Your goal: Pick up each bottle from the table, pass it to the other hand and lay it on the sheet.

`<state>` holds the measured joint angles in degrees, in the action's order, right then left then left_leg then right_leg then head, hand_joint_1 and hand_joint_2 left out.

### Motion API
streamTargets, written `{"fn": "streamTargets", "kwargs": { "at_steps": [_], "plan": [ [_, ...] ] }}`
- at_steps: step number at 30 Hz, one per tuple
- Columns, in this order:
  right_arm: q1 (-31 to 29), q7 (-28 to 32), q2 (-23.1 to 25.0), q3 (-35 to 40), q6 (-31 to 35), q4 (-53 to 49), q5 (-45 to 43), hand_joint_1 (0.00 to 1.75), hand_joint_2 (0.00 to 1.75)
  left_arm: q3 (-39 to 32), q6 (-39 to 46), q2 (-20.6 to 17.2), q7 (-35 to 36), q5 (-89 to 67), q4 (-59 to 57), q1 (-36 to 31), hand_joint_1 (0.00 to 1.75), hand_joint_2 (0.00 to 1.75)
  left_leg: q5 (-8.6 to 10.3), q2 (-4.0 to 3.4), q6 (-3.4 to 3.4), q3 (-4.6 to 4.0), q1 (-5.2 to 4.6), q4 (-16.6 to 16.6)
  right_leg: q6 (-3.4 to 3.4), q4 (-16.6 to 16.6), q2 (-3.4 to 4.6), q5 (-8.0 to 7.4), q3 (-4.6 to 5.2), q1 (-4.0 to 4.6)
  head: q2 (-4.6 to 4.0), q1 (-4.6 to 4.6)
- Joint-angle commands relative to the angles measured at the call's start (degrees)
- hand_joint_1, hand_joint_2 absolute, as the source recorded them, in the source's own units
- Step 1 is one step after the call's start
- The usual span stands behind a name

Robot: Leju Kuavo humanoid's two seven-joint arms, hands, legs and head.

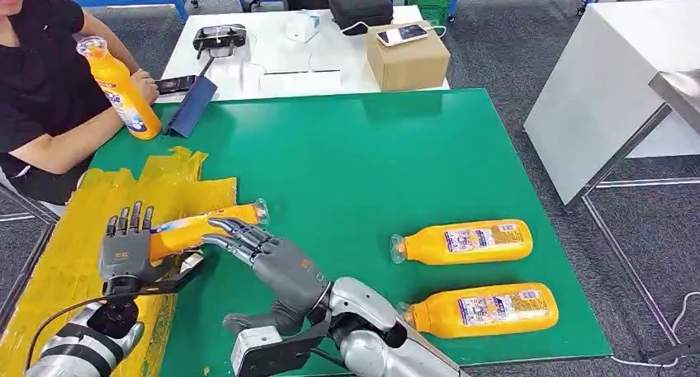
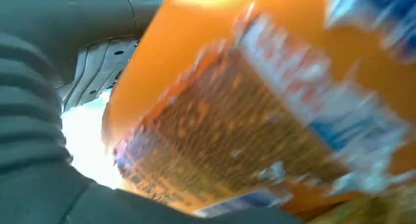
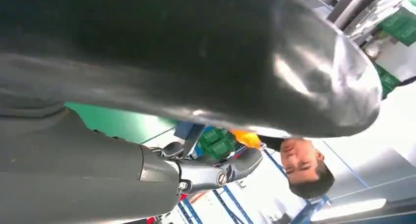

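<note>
Left hand: the left hand (image 1: 125,249) is up over the yellow sheet (image 1: 58,253), its fingers (image 1: 132,218) pointing upward and open beside the base end of an orange bottle (image 1: 202,226), which lies sideways over the sheet's edge.
Bottle at the left hand: its clear cap end points toward the middle of the green worktop (image 1: 347,154); in the left wrist view the bottle (image 2: 274,111) sits right against the camera, label blurred.
Right hand: the right hand (image 1: 268,257) reaches in from the other side, fingers (image 1: 235,233) apart and slightly curled; I cannot tell whether their tips touch the bottle.
Waiting bottles: two more orange bottles lie on their sides on the green worktop to the robot's right, one (image 1: 464,242) farther from the robot and one (image 1: 483,309) nearer its edge, roughly parallel, caps pointing toward the robot's left.
Person: a person in a black shirt (image 1: 41,80) sits at the far left corner, a hand behind an upright orange bottle (image 1: 122,87) standing on the worktop.
Beyond: a white table (image 1: 272,63) carries a cardboard box (image 1: 409,57) with a phone (image 1: 402,35) on it.
</note>
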<state>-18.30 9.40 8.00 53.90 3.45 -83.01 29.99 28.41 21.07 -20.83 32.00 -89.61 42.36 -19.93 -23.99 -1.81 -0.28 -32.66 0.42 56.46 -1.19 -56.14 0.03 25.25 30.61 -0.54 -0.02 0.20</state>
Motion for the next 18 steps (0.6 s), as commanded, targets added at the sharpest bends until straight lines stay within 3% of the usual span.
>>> {"fn": "streamTargets", "kwargs": {
  "at_steps": [1,7,10,11,13,14,15,17,18],
  "plan": [
    [-1.0,0.0,-2.3,0.6,-0.1,2.2,-0.1,0.00,0.00,4.0,0.1,-3.1,1.8,-0.4,-5.1,0.2,0.00,0.00,0.16,0.02,-0.02,-0.49,0.07,0.0,0.07,0.0,0.12,-0.22,0.49,0.07,0.00,0.00],
    [-0.9,0.5,-2.8,0.7,-0.1,2.4,-0.2,0.00,0.00,4.0,6.9,-6.4,6.5,-0.4,-0.5,1.6,0.00,0.00,0.21,0.03,-0.12,-0.67,0.07,0.0,0.05,0.1,0.12,-0.15,0.64,0.08,0.00,0.00],
    [-0.8,0.8,-3.0,0.7,0.1,2.5,-0.3,0.00,0.00,-2.6,10.1,-7.7,5.3,-0.4,5.6,4.3,0.00,0.00,0.18,-0.02,-0.14,-0.77,0.03,0.0,0.04,0.0,0.13,-0.11,0.74,0.05,0.00,0.02],
    [-0.7,1.0,-3.1,0.7,0.2,2.6,-0.4,0.00,0.00,-8.6,13.2,-7.0,3.3,-0.4,9.3,6.5,0.00,0.00,0.20,0.07,-0.14,-0.90,0.02,0.0,0.05,0.0,0.08,-0.12,0.82,0.05,0.00,0.00],
    [-0.4,1.4,-3.3,0.6,0.7,2.6,-0.4,0.00,0.00,-29.0,18.9,-0.7,-11.6,-0.4,17.1,11.8,0.00,0.00,0.22,0.07,-0.08,-0.99,-0.01,0.1,0.02,0.0,0.03,-0.08,0.95,0.02,0.00,0.00],
    [-0.1,1.6,-3.4,0.4,1.0,2.5,-0.4,0.00,0.00,-41.7,18.9,5.9,-27.6,12.2,27.2,14.4,0.00,0.00,0.28,0.14,-0.02,-1.05,-0.07,0.0,-0.01,0.0,-0.05,-0.07,0.97,-0.03,0.00,0.00],
    [0.1,1.7,-3.4,0.3,1.1,2.6,-0.3,0.00,0.00,-49.3,18.9,9.6,-36.0,13.9,27.6,13.9,0.00,0.00,0.28,0.24,0.01,-1.15,-0.04,0.1,-0.01,0.1,-0.10,-0.06,1.05,-0.01,0.00,0.00],
    [0.1,1.7,-3.4,0.3,1.1,2.6,-0.3,0.00,0.00,-52.1,18.8,11.1,-38.6,13.2,27.9,13.5,0.00,0.00,0.37,0.71,0.06,-1.45,-0.11,0.1,-0.07,0.1,-0.58,-0.02,1.26,-0.07,0.00,-0.04],
    [0.2,1.7,-3.4,0.3,1.1,2.6,-0.3,0.00,0.00,-53.5,18.9,12.0,-40.8,16.6,29.3,13.5,0.00,0.00,0.35,0.48,0.06,-1.44,-0.15,0.1,-0.06,0.1,-0.38,-0.04,1.40,-0.14,0.00,-0.04]
  ]
}}
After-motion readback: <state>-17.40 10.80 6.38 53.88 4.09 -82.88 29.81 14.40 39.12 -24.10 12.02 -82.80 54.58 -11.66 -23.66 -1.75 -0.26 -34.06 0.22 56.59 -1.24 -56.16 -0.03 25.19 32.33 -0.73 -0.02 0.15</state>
